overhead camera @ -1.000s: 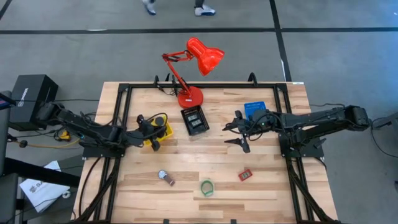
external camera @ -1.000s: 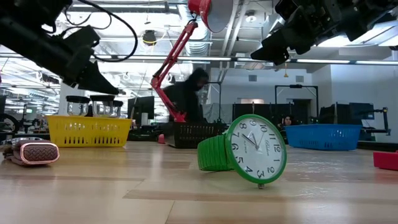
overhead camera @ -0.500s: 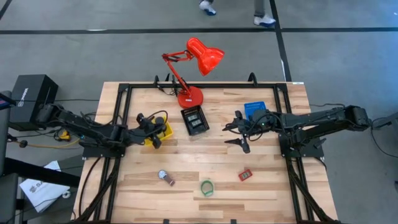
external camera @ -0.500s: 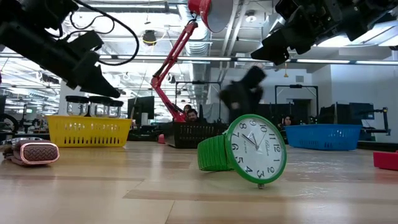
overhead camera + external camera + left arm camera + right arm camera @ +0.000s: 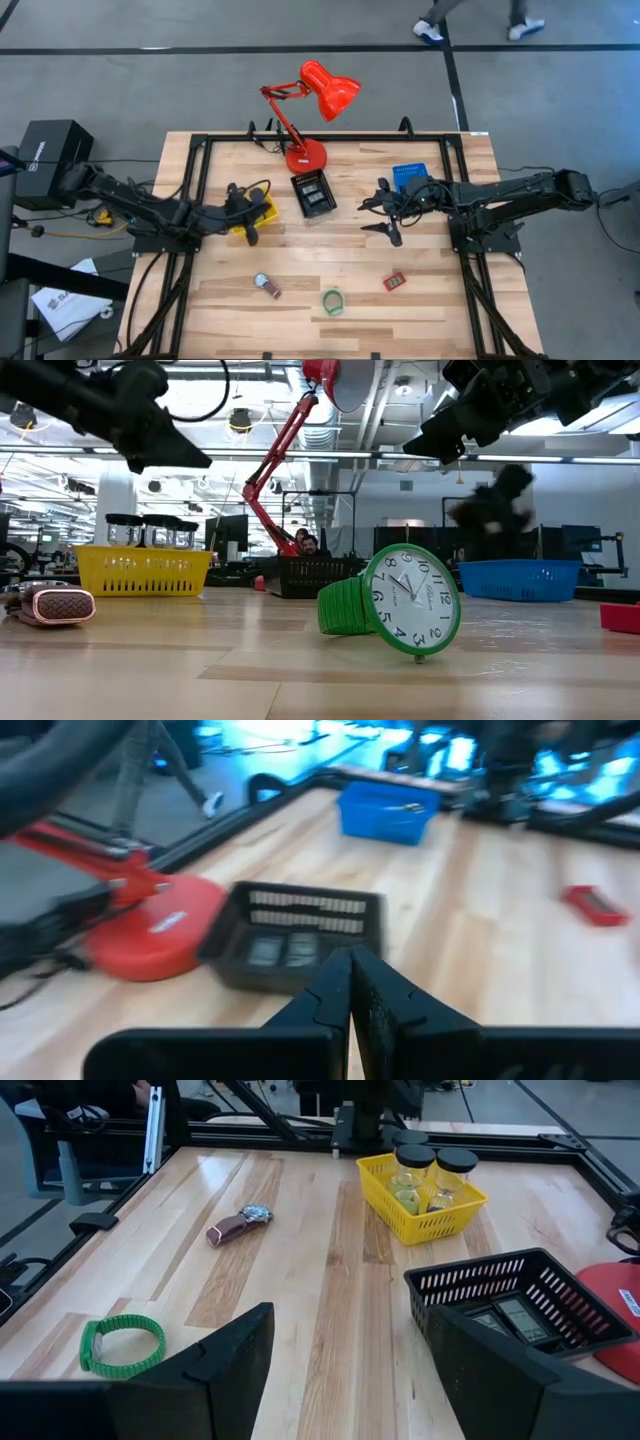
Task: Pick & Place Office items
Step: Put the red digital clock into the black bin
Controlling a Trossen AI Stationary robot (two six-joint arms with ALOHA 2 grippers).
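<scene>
The left pincer (image 5: pixel 250 236), shut on nothing, has risen a little over the yellow basket (image 5: pixel 262 211), so it looks free for another pickup. The right pincer (image 5: pixel 388 215) hangs partly open and empty near the blue tray (image 5: pixel 408 174). Left to place: green watch (image 5: pixel 332 301), brown-strapped watch (image 5: pixel 267 286), red piece (image 5: pixel 395 281). Black tray (image 5: pixel 313 194) and lamp (image 5: pixel 305 156) lie side by side.
</scene>
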